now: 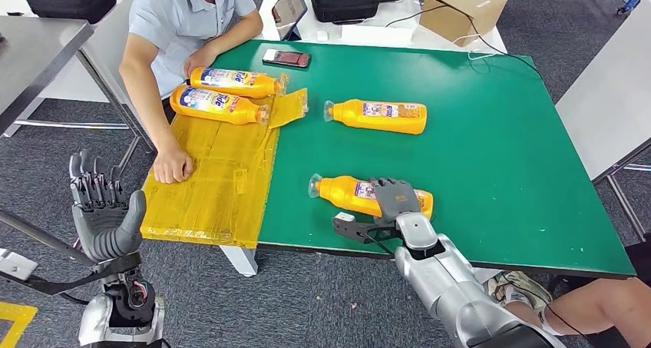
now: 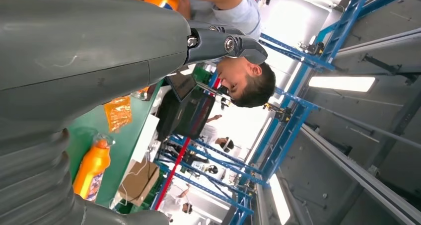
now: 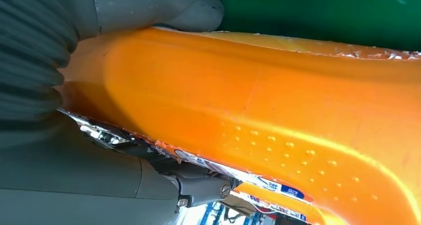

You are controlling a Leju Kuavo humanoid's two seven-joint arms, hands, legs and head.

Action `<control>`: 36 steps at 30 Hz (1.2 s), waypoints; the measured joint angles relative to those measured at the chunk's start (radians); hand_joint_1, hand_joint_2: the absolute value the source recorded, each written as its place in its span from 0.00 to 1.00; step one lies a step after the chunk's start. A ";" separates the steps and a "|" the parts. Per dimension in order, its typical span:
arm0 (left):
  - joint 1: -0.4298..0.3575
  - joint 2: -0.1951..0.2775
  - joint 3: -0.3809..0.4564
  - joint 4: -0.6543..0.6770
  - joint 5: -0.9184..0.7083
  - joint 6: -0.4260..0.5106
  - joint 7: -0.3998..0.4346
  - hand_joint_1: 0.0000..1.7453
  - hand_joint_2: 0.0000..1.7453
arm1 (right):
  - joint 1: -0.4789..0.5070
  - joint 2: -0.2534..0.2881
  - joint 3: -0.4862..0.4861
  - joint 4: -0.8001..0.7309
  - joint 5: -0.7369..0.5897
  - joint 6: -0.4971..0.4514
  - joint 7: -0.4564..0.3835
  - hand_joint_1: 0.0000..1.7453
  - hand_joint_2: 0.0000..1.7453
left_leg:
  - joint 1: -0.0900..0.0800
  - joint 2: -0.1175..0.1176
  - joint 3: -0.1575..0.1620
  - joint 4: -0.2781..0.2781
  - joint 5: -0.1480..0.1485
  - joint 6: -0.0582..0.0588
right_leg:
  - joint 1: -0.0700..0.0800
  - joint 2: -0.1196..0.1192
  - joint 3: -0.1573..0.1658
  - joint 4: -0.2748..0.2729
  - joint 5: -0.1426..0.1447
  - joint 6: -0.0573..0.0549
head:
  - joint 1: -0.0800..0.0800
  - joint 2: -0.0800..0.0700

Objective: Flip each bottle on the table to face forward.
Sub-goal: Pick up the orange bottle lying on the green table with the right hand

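Observation:
Several orange detergent bottles lie on their sides on the green table (image 1: 507,164). My right hand (image 1: 396,200) grips the nearest bottle (image 1: 345,193) around its base end, close to the front edge; its cap points left. In the right wrist view the thumb (image 3: 164,6) presses one side of this bottle (image 3: 278,115) and darker fingers (image 3: 198,187) wrap the other. A second bottle (image 1: 381,116) lies mid-table. Two more bottles (image 1: 230,80) (image 1: 216,104) lie on a yellow sheet (image 1: 207,187) at the left. My left hand (image 1: 100,210) is raised off the table's left, fingers apart, holding nothing.
A person sits at the table's left edge with a hand (image 1: 173,167) on the yellow sheet. A phone (image 1: 286,58) lies at the far edge. A cardboard box (image 1: 460,8) and black cases stand behind. Someone's leg (image 1: 599,309) is at the near right corner.

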State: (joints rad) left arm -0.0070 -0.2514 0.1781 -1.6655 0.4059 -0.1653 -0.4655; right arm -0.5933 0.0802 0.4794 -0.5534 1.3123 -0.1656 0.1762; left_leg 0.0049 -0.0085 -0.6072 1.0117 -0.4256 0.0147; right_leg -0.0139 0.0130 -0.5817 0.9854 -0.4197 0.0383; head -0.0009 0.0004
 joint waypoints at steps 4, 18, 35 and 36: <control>0.002 -0.003 0.004 0.000 0.001 -0.002 0.000 0.00 1.00 | 0.008 -0.005 0.005 -0.015 -0.007 -0.017 -0.014 1.00 1.00 | 0.000 0.000 -0.001 0.000 0.000 0.000 | 0.000 0.000 -0.001 0.000 0.000 0.000 | 0.000 0.000; -0.023 -0.006 -0.109 0.121 -0.024 0.223 0.079 0.00 1.00 | 0.224 -0.006 -0.016 -0.410 -0.501 -0.400 -0.549 1.00 1.00 | 0.000 -0.001 -0.011 0.000 0.000 0.000 | 0.000 -0.001 -0.011 0.001 0.000 0.000 | 0.000 0.000; -0.008 0.011 -0.370 0.171 -0.248 0.180 -0.081 0.00 1.00 | 0.252 0.061 -0.035 -0.531 -0.795 -0.204 -0.721 1.00 1.00 | 0.000 -0.001 -0.013 0.000 0.000 0.000 | 0.000 -0.001 -0.012 0.001 0.000 0.000 | 0.000 0.000; -0.009 0.012 -0.385 0.171 -0.265 0.183 -0.089 0.00 1.00 | 0.250 0.069 -0.034 -0.526 -0.807 -0.187 -0.727 1.00 1.00 | 0.000 -0.001 -0.013 0.000 0.000 0.000 | 0.000 -0.001 -0.012 0.001 0.000 0.000 | 0.000 0.000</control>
State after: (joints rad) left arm -0.0159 -0.2396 -0.2069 -1.4942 0.1411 0.0173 -0.5544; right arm -0.3434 0.1493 0.4451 -1.0792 0.5050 -0.3524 -0.5509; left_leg 0.0048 -0.0100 -0.6205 1.0121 -0.4254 0.0148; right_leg -0.0138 0.0120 -0.5935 0.9860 -0.4197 0.0385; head -0.0010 0.0004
